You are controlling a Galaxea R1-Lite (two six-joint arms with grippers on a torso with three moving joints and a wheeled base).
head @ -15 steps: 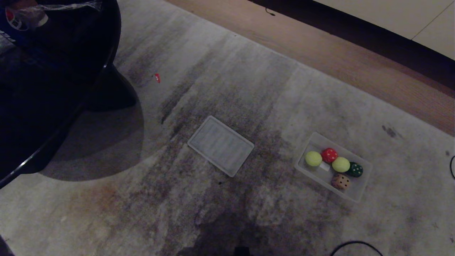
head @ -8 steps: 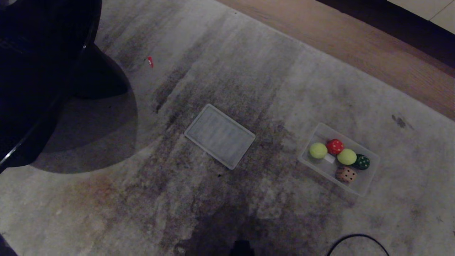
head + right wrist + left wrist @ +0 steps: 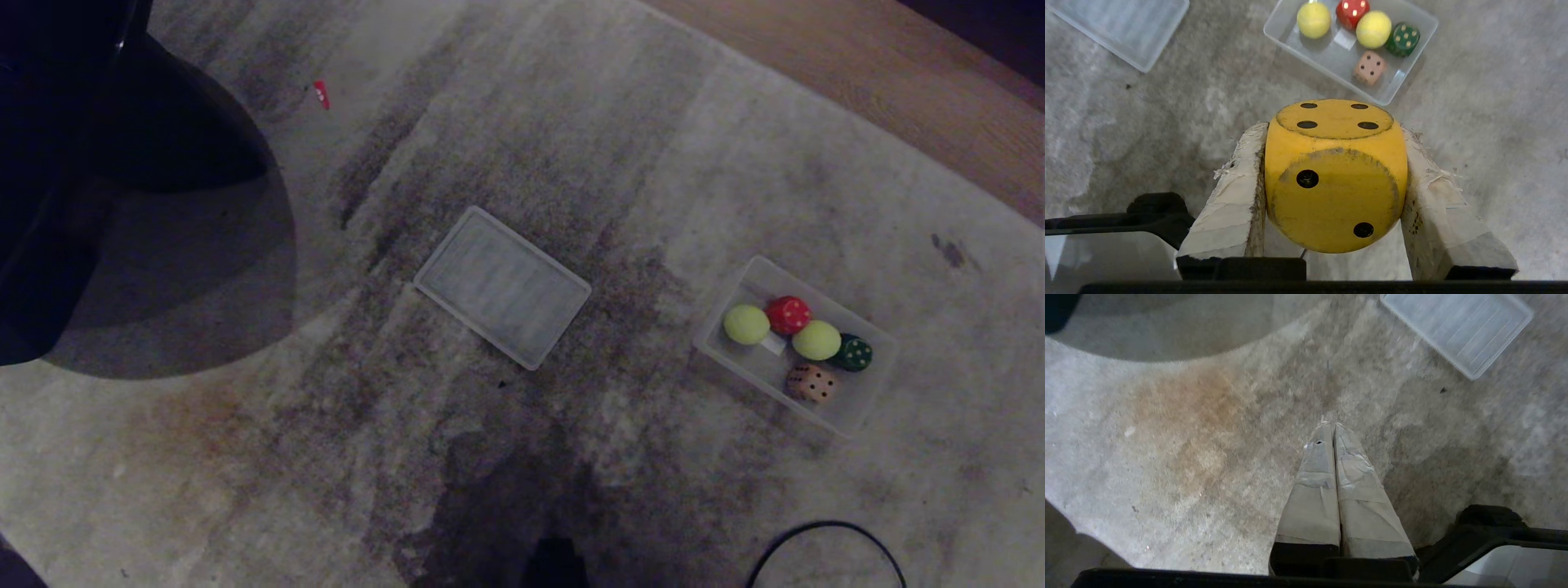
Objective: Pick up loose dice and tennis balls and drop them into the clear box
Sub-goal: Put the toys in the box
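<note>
Stained grey carpet (image 3: 571, 122) meets what looks like wooden flooring (image 3: 898, 73).

On the carpet (image 3: 620, 163) before us the clear box (image 3: 867, 402) lies to the right and the flat lid (image 3: 502, 286) to its left, well apart. In the box we see two tennis balls (image 3: 746, 324) with a die (image 3: 788, 314) between them, another die (image 3: 853, 353) at the far right, and a third die (image 3: 811, 382) nearest us
</note>
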